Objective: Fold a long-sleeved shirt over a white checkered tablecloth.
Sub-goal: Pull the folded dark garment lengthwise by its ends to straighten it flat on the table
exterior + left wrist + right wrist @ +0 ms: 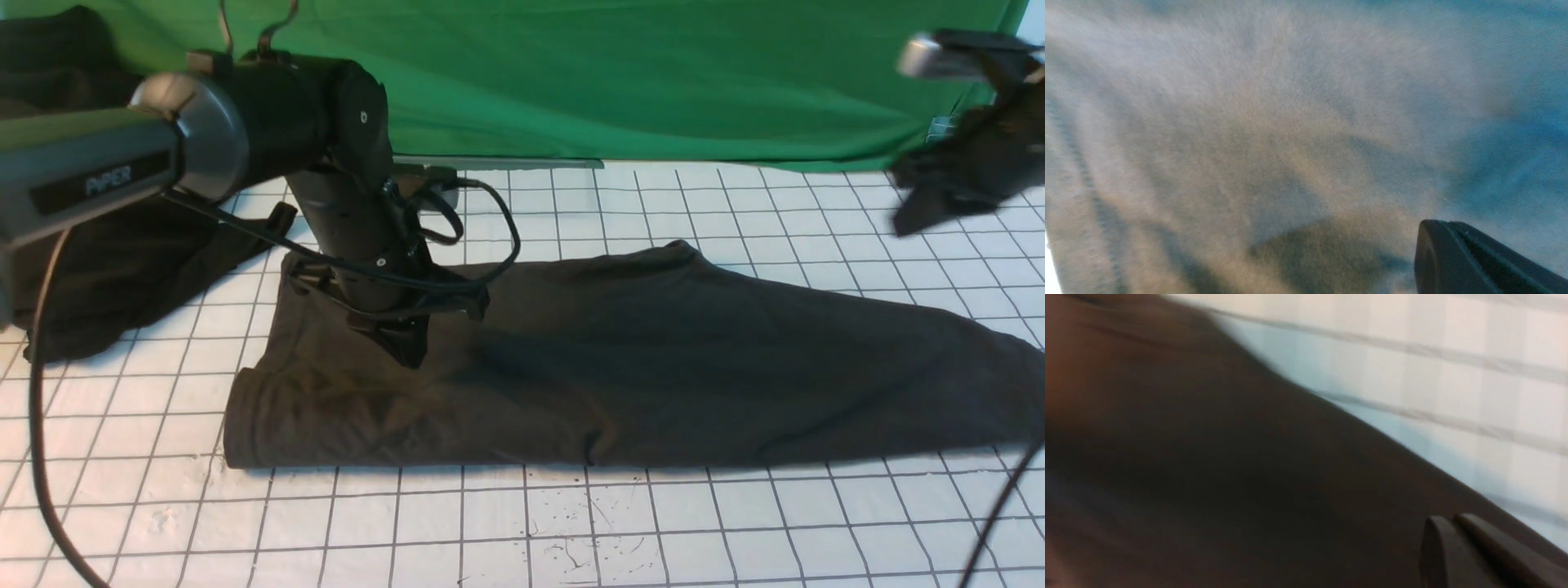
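Though faint, PiPER [118, 181] on left arm [245, 122]

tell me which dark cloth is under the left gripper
The long-sleeved shirt, spread flat centrally; the left gripper points down onto its left end. The blacker lumpy cloth lies farther left.

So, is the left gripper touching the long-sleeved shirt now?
Not touching. In the front view the left gripper, shut, holds its tip just above the long-sleeved shirt, with a gap under it.

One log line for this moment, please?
shirt: lying on tablecloth | left end effector: shut, low at shirt | right end effector: shut, raised
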`<state>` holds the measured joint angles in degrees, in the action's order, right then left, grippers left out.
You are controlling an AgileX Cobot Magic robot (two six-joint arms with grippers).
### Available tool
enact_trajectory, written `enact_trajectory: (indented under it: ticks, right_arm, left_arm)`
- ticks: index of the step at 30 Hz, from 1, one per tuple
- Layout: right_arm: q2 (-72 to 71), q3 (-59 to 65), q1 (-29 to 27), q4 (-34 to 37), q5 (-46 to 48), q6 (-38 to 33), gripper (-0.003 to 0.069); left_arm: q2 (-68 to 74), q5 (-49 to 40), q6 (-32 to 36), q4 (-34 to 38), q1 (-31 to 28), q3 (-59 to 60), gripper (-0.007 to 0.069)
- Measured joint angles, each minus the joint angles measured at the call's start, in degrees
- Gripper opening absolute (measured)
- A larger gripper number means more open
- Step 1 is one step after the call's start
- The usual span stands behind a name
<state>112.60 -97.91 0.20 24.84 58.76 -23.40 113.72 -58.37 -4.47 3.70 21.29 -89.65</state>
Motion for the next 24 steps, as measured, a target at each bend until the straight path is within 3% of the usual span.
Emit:
enact_trajectory:
  ticks: [4,11,20,24]
  right_arm:
    - [4.9,0.0,6.9,3.9,-4.9,-4.4,0.0006]
    - [13.4,0.2,15.9,4.2,-17.4,-5.7,0.0006]
    - [17.2,0.0,15.8,4.8,-33.6,-3.1,0.0009]
    - [16.1,-3.0,13.4,3.5,-26.5,-3.1,0.0015]
  left_arm:
    - [-0.1,0.0,-0.7,-1.5,0.0,0.0,-0.0004]
    - [-0.5,-1.8,-1.5,-1.7,0.0,0.4,-0.0004]
    - [-8.1,1.6,-4.8,-1.9,0.0,14.3,-0.0004]
    - [-11.1,2.4,-5.1,-4.9,0.0,18.9,-0.0004]
